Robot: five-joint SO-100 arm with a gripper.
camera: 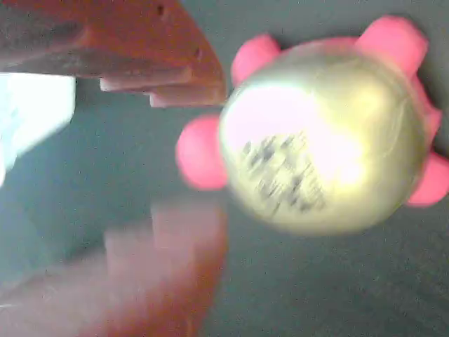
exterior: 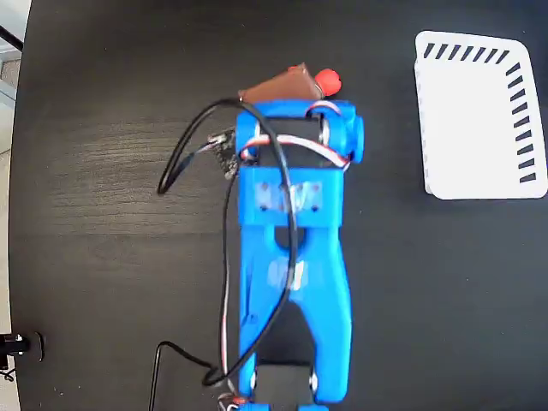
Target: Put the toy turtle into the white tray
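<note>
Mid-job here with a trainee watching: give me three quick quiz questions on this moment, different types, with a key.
1. True or false: the toy turtle already lies in the white tray.
2. Multiple choice: in the wrist view, the end effector is (A) open with the turtle beyond its fingertips, (B) shut on the turtle, (C) out of view.
3. Fill in: in the fixed view, the tray sits at the upper ____ of the black table.

Key: 1 false, the turtle lies on the table by the end effector. 2 A. 3 right.
</note>
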